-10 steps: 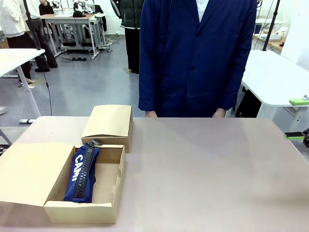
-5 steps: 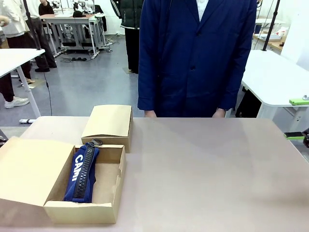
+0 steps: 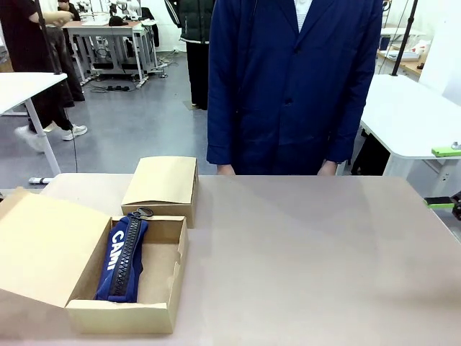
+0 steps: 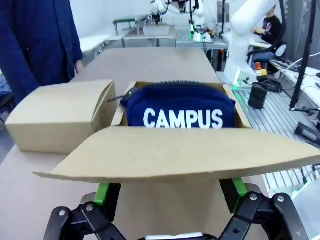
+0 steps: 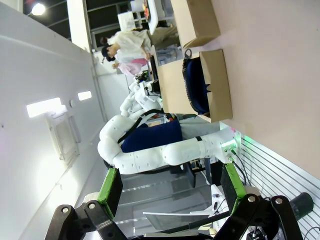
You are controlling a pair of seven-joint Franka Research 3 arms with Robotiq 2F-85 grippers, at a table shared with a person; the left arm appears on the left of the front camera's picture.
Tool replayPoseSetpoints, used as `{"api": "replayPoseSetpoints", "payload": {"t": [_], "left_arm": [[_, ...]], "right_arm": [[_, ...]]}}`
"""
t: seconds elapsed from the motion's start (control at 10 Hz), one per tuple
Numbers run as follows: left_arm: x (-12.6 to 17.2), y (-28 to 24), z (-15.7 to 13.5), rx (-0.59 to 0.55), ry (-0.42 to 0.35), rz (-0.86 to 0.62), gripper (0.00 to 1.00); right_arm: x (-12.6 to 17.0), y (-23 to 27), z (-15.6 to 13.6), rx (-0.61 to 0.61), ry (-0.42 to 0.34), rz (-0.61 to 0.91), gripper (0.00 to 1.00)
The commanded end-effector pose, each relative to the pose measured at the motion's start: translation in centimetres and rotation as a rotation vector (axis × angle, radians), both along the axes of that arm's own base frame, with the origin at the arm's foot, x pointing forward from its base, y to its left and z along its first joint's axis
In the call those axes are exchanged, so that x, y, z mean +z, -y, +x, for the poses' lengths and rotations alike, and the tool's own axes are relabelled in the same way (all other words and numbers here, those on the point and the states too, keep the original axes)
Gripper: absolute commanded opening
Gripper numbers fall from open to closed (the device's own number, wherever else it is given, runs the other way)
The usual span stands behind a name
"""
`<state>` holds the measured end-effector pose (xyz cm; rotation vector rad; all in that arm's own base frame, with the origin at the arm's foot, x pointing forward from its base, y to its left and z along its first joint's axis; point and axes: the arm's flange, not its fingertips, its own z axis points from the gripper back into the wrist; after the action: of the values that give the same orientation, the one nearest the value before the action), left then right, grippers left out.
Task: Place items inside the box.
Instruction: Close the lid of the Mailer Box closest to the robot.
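Observation:
The open cardboard box (image 3: 122,316) stands at the table's front left. A navy pencil case (image 3: 124,256) lettered "CAMPUS" lies inside it, its zip facing up. The box's lid flap (image 3: 47,245) slants upward to the left. In the left wrist view that flap (image 4: 175,155) runs across just above my left gripper (image 4: 170,192), whose jaws stand open and wide apart, with the pencil case (image 4: 182,112) beyond it. My right gripper (image 5: 170,185) is open and empty, far off to the right of the box (image 5: 220,85). One green pad (image 3: 439,202) pokes in at the table's right edge.
A second, closed cardboard box (image 3: 162,184) sits right behind the open one. A person in a navy coat stands at the far edge, with one hand (image 3: 225,170) and the other hand (image 3: 328,168) at the table's rim. The table (image 3: 310,259) is bare to the right.
The lid flap's left edge has risen, so the flap now stands steeper. The pencil case, both boxes and the person's hands have stayed put.

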<state>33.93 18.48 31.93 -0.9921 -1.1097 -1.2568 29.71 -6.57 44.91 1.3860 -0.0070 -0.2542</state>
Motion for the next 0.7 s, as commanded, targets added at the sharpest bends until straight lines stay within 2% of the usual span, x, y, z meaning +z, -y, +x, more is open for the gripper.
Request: {"api": "replayPoseSetpoints", "payload": {"t": [0.0,0.3,0.6], "left_arm": [[1.6,2.2,-2.3,0.037,0.075,-0.027,1.0],[3.7,6.9,-3.8,0.003,0.13,-0.02,1.0],[5.0,11.2,-5.4,-0.057,0.106,-0.011,1.0]], "right_arm": [[0.6,-0.1,0.1,-0.009,-0.008,0.025,1.0],[0.6,-0.1,0.1,-0.009,-0.008,0.025,1.0],[0.6,-0.1,0.1,-0.009,-0.008,0.025,1.0]]}}
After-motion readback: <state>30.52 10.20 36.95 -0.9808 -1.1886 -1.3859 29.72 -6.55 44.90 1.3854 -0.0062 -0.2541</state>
